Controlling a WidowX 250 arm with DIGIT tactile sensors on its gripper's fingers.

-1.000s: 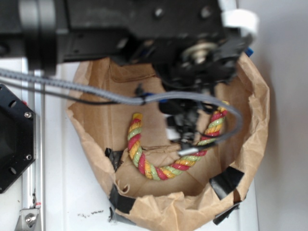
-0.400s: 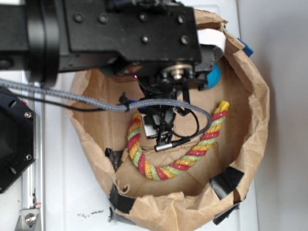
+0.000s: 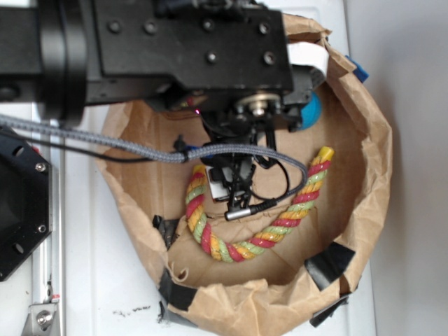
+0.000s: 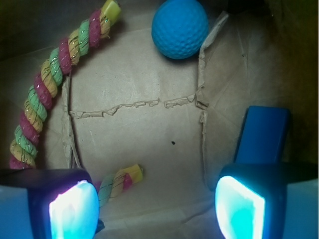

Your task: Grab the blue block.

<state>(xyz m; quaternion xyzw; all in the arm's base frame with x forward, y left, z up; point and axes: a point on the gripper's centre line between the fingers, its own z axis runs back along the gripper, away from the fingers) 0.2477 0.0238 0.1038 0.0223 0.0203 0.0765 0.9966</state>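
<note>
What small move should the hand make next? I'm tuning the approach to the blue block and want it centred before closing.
Probably a small sideways shift toward the blue block, then descend. In the wrist view the hand is open over bare paper, and the block lies just beyond one finger, not between the two. The ball sits well clear.

Exterior view: bright, even light on the white bench (image 3: 119,294); the black arm (image 3: 161,49) up close is soft, out of focus, and shades the brown paper bag (image 3: 364,175) beneath it. Wrist view: dim, corners falling to near black. Pincer fingertips (image 4: 75,211) glow blown-out cyan-white, heavily blurred. Teal ball (image 4: 180,28) sharp, dimples readable. Blue block (image 4: 262,133) lit evenly, its far edge clear against the paper
</note>
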